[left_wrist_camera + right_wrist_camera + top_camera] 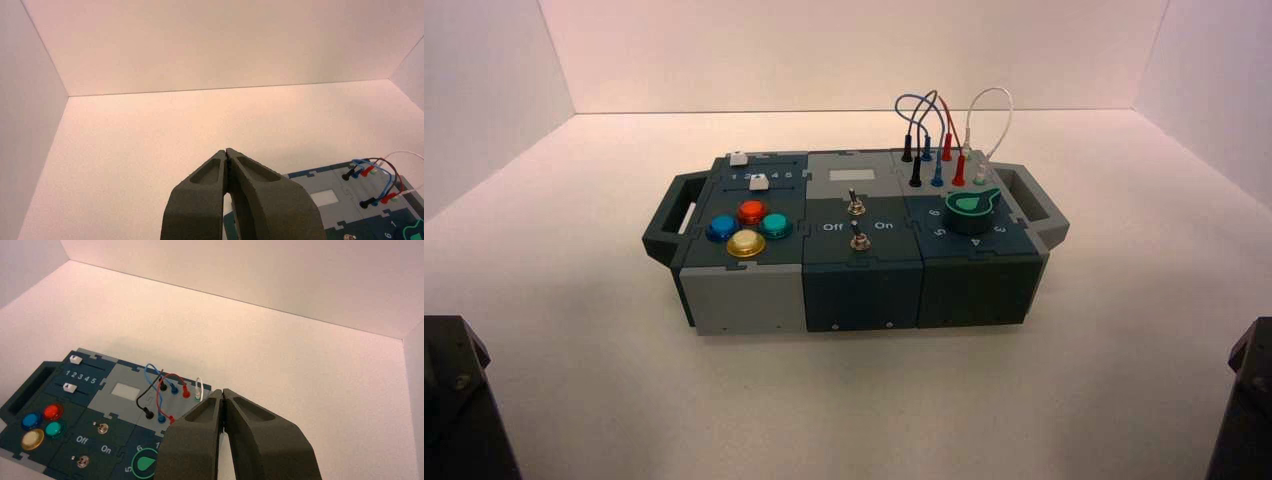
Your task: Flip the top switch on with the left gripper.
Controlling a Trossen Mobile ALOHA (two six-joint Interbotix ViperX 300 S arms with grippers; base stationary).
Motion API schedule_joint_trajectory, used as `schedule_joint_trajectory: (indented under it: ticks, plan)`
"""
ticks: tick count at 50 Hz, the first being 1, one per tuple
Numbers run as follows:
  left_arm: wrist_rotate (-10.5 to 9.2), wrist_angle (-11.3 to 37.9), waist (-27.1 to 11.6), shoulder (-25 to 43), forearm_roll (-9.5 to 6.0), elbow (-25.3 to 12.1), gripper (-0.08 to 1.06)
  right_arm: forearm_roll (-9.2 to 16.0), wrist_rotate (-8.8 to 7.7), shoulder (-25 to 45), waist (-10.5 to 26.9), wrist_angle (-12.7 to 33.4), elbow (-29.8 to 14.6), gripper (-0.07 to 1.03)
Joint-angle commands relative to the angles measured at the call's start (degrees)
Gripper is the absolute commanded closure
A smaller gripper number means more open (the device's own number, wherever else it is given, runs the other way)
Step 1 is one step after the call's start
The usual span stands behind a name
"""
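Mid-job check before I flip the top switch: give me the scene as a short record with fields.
target: upper silver metal toggle switch, middle of the box, lever leaning to the Off side
other switch: lower silver metal toggle, also leaning to Off
right of switches: green-and-black round knob
left of switches: red, blue, green and yellow round buttons
left claw: black, tapered, shut, near left, off the box
right claw: black, near right, idle
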Motion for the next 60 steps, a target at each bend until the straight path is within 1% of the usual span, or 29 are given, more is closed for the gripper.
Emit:
schedule_joint_trajectory:
  ticks: [1,27,35,39,43,46,54,60]
  plan:
    - [0.09,-0.5,0.2,0.4,0.0,-0.9,1.01,0.3,0.18,0.2,-0.4,-0.3,-0.9,0.99]
    - [0.18,-0.4,0.2,1.0,0.09,-1.1,1.01,0.4,0.18,0.3,-0.4,-0.3,-0.8,0.99]
    - [0.09,0.6,0.2,1.0,-0.18,-1.3,1.01,0.9,0.26,0.3,-0.4,0.4,-0.6,0.99]
    - [0.0,3.0,-0.1,1.1,-0.7,-2.4,1.01,1.8,0.26,0.4,-0.3,1.4,-0.5,0.99]
    - [-0.26,6.7,-1.0,1.7,-1.05,-3.8,1.01,2.6,0.26,1.1,-0.3,3.1,-0.6,0.99]
    - [-0.7,10.6,-2.0,2.5,-1.67,-5.0,1.01,3.0,0.35,2.1,-0.3,4.3,-0.7,0.99]
    - [-1.58,17.9,-5.4,6.2,-2.99,-7.5,1.01,3.3,0.88,7.9,-0.4,6.4,-1.2,0.99]
    - [-2.37,23.1,-8.3,10.1,-4.04,-9.2,1.01,3.7,0.88,12.6,-0.4,7.8,-2.5,0.99]
